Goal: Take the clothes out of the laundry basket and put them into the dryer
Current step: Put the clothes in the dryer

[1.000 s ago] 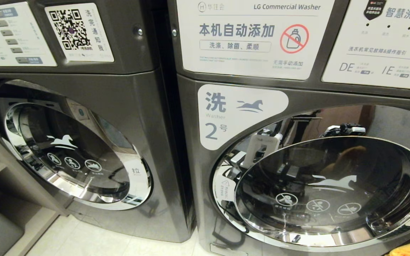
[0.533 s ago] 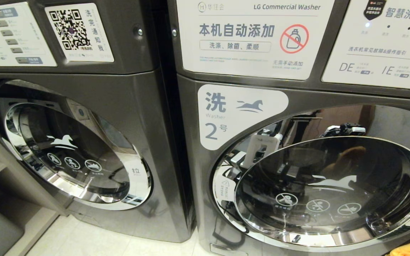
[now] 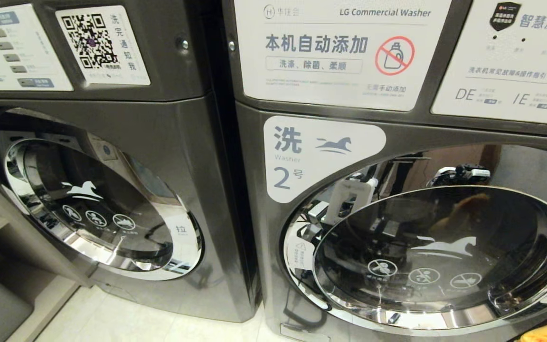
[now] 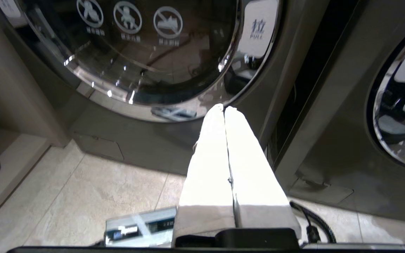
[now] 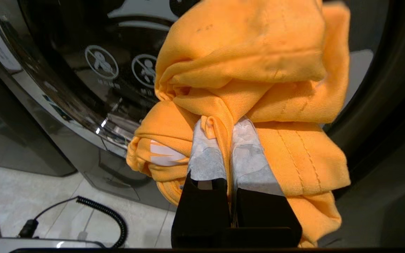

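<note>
Two grey front-loading machines were seen from the head view, the right-hand washer (image 3: 397, 213) with its round door (image 3: 439, 256) shut. Only the right wrist view showed the orange garment (image 5: 255, 70) bunched and pinched in the closed right gripper (image 5: 229, 140), just before that door. The left gripper (image 4: 224, 109) was closed, empty, above the floor (image 4: 93, 196).

We see our left gripper (image 4: 224, 107), white fingers pressed together and empty, pointing at the lower rim of a closed washer door (image 4: 146, 52) above the tiled floor (image 4: 83, 196).
</note>
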{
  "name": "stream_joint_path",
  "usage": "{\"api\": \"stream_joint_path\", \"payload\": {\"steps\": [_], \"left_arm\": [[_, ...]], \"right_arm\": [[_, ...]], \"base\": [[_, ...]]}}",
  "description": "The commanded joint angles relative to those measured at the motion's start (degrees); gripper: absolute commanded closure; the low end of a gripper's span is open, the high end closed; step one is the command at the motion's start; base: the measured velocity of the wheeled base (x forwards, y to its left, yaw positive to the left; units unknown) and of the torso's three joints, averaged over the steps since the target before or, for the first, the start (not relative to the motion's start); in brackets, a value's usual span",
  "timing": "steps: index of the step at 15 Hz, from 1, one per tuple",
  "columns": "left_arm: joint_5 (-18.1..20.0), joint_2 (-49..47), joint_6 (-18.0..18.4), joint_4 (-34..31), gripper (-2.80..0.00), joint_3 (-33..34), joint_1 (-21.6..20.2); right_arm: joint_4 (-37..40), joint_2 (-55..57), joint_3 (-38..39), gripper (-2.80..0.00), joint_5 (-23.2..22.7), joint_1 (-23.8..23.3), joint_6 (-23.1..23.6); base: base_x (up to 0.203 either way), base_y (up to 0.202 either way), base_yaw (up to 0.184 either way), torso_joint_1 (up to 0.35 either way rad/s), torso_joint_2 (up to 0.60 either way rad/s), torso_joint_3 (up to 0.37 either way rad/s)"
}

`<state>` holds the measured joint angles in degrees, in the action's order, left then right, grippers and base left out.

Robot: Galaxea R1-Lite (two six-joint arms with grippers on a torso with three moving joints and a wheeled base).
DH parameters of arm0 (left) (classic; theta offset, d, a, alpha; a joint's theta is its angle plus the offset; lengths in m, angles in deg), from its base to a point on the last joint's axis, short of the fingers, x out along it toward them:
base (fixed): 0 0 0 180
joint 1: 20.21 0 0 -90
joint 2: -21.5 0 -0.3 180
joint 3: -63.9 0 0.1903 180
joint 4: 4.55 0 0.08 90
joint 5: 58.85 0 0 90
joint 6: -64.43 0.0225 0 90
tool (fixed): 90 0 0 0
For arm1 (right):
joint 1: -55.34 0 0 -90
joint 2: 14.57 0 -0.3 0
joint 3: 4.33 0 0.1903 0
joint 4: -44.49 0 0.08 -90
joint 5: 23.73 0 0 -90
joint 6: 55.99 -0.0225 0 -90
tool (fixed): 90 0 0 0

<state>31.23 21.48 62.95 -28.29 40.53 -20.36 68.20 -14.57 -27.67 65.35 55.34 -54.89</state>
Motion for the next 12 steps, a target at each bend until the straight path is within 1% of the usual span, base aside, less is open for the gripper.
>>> {"api": "stream_joint_path", "payload": {"steps": [1, 6, 12], "left_arm": [[0.0, 0.0, 0.0, 0.2, 0.0, 0.1, 0.1], [-0.1, 0.0, 0.0, 0.2, 0.0, 0.1, 0.0], [0.0, 0.0, 0.0, 0.2, 0.0, 0.1, 0.1]], "right_arm": [[-0.3, 0.0, 0.0, 0.0, 0.0, 0.0, 0.1], [-0.3, 0.1, 0.0, 0.0, 0.0, 0.1, 0.1], [-0.3, 0.1, 0.0, 0.0, 0.0, 0.0, 0.1]], "base": [[0.0, 0.0, 0.0, 0.066, -0.34, -0.32], [0.0, 0.0, 0.0, 0.095, -0.46, -0.334], [0.0, 0.0, 0.0, 0.151, -0.47, -0.32]]}}
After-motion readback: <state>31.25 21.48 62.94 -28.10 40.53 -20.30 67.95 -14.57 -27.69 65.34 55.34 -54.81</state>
